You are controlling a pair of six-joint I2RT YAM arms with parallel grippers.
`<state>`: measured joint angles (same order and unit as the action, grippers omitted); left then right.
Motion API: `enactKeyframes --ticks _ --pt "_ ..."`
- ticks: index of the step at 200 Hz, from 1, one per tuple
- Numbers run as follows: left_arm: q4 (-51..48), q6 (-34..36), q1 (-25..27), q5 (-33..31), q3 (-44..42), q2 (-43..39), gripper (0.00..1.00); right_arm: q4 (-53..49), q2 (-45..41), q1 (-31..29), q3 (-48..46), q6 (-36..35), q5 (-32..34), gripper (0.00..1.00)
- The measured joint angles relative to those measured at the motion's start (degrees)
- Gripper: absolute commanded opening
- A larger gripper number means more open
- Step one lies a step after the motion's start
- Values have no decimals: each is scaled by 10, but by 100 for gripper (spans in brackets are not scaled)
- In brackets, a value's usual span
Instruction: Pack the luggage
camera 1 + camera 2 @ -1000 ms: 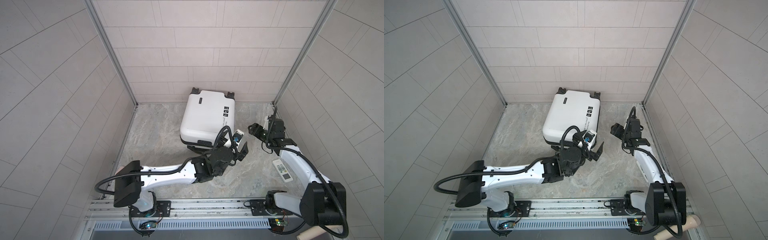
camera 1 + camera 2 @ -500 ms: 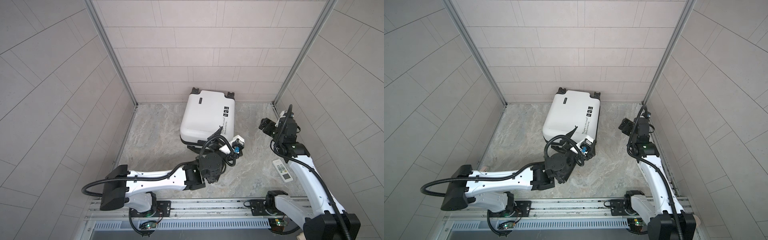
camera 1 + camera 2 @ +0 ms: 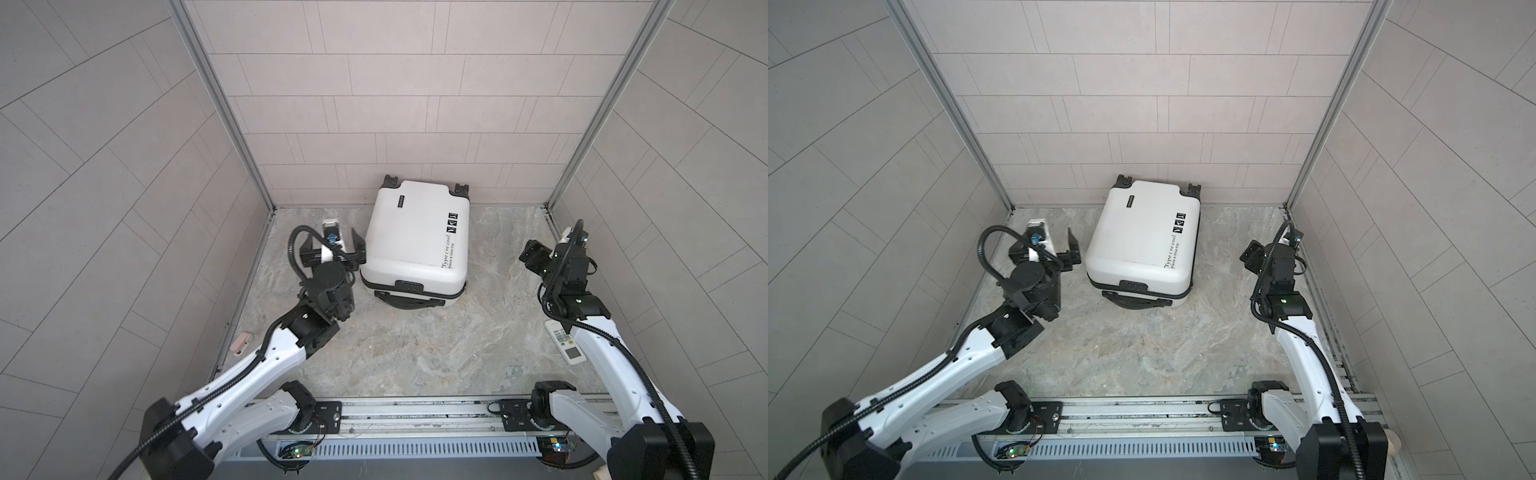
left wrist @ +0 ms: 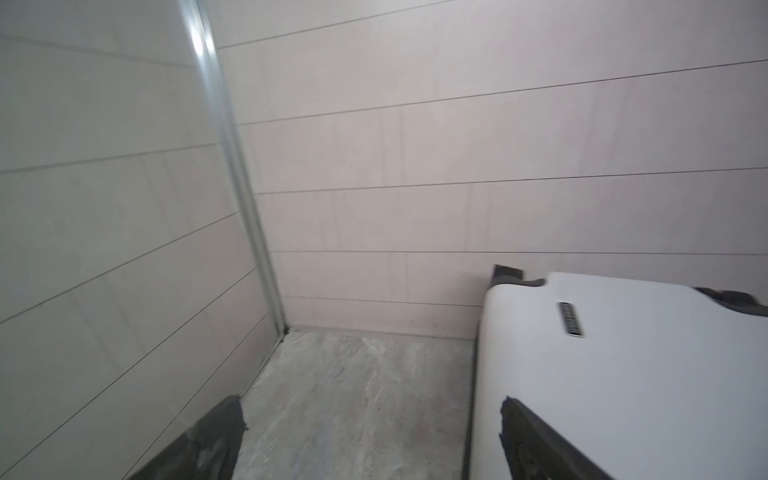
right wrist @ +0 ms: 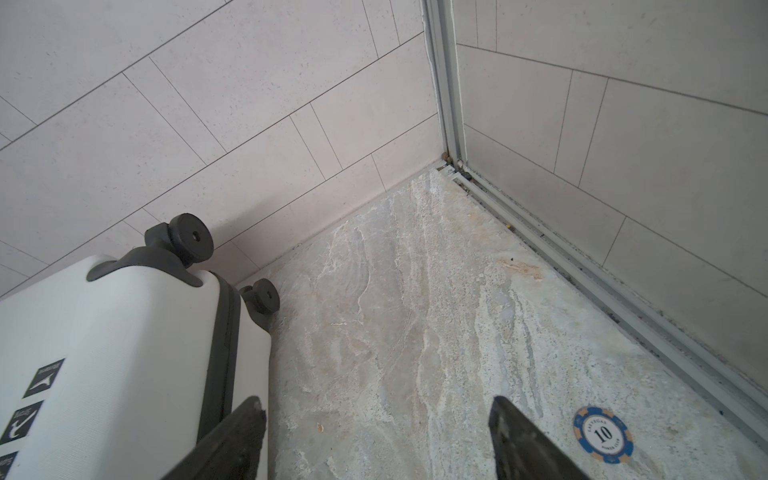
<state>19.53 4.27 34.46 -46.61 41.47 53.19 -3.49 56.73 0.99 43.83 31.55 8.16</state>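
1. Head count: one luggage (image 3: 415, 232), two arms with one pincer each, one white remote (image 3: 567, 351) partly under the right arm, one blue poker chip (image 5: 603, 435) marked 10, and one tiny pink thing (image 3: 242, 343) by the left wall. That last one's too small to identify.
2. The luggage lies flat on the stone-look worktop (image 3: 415, 353), back middle. Its wheel end is up by the rear wall and its handle end points toward the arm bases.
3. Looks-wise it's a white hard shell, looks shut, with a black zipper band running between the halves. It has a black handle at the near end and black wheels; the right wrist view shows two of them. There are three black square stickers in a row, with "Have a nice trip" text beside them.
4. Left pincer (image 3: 332, 245) is spread wide and empty, just beside the luggage's left side. Can't tell if a finger touches the shell.
5. Right pincer (image 5: 376, 407) is spread too, with nothing between the fingers, well off to the luggage's right.
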Motion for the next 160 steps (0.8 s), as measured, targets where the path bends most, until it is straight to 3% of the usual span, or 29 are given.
enactKeyframes --ticks 30,55,90,160 --pt "1 -55 -154 24 -87 -10 100 26 13 -48 1 -46 68 87" --pt "1 -77 -221 47 -133 38 100 43 37 -106 5 -96 111 88" --pt "37 -79 -240 68 -162 127 100 76 78 -153 -9 -163 148 91" --pt "210 -38 -247 127 -209 251 100 191 92 -116 -168 -233 166 91"
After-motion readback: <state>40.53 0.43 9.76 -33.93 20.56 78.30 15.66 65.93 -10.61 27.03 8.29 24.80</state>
